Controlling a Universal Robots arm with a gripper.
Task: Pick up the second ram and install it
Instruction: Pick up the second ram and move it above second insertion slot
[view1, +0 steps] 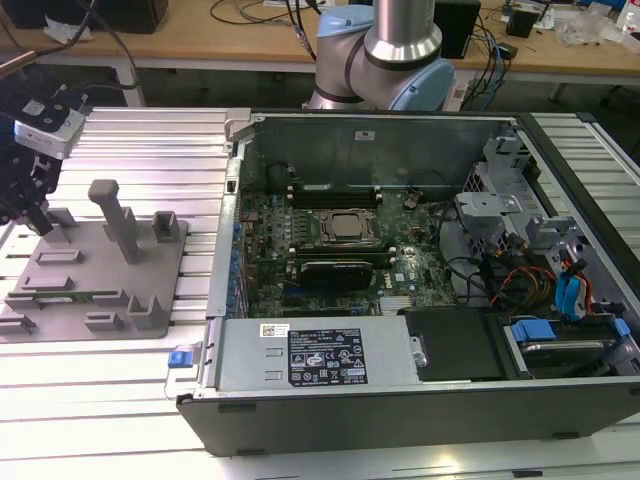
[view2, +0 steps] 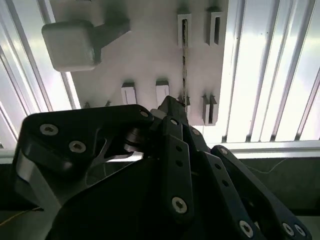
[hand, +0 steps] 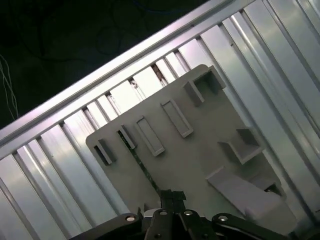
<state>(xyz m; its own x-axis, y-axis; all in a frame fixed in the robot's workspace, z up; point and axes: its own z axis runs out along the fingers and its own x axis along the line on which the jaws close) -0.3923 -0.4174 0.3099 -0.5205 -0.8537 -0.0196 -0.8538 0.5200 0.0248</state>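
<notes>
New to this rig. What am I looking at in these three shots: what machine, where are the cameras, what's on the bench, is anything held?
It is one robot arm ending in a black claw. The exterior view comes from a camera standing off the arm. Both wrist views come from cameras riding on the arm, looking past the claw. On the ribbed metal table sit an open computer case and a grey fixture plate. The second ram, a thin green stick, lies in the plate's holders, not lifted. The claw hangs over the plate near one end of the stick.
</notes>
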